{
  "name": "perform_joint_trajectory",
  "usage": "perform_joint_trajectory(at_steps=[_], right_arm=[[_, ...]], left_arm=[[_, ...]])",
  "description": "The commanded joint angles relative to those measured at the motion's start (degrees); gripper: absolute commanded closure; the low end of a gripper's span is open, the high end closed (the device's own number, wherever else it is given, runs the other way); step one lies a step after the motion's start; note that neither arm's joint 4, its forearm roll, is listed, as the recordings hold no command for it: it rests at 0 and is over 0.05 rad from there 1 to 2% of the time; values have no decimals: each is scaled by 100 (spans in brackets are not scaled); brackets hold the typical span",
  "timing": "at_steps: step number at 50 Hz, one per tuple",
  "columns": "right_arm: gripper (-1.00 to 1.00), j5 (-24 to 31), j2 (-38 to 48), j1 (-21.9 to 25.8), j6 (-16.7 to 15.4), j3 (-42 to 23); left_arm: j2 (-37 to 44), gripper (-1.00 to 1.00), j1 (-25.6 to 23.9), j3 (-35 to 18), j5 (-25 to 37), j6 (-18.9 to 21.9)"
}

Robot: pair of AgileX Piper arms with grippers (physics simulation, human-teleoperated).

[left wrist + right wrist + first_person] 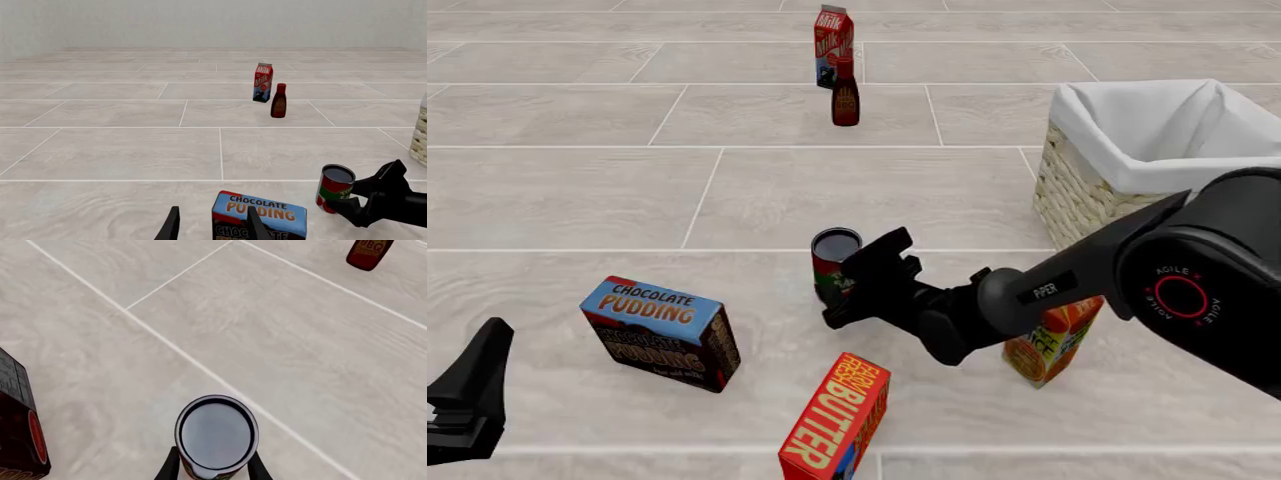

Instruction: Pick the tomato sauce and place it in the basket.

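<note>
The tomato sauce [834, 262] is a small can with a dark lid and a red and green label, near the middle of the floor. My right gripper [857, 285] is still open around it; the can leans slightly. In the right wrist view the fingers flank the can [217, 437] closely. It also shows in the left wrist view [335, 189] with the right gripper [347, 205] at its base. The basket [1081, 185], beige wicker with a white lining, stands to the right of the can. My left gripper [212, 210] is open and empty at the near left [481, 380].
A chocolate pudding box [661, 335] lies just ahead of my left gripper. A butter box [834, 420] and an orange juice carton [1048, 345] stand near the right arm. A red milk carton [833, 40] and a dark BBQ bottle [845, 95] stand far back.
</note>
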Motion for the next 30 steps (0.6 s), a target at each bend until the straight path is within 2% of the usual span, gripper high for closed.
perform_joint_trajectory(at_steps=[1,18,20,22,23,30], right_arm=[[-100,7,29,1,0,-33],[-100,13,-2,41,-14,-23],[-100,-49,-24,39,-122,23],[-100,-11,-21,38,-102,6],[100,-32,-28,53,-165,24],[100,-58,-111,54,-284,85]], left_arm=[[0,-100,0,0,0,0],[0,-100,0,0,0,0],[0,-100,0,0,0,0],[0,-100,0,0,0,0],[0,-100,0,0,0,0],[0,-100,0,0,0,0]])
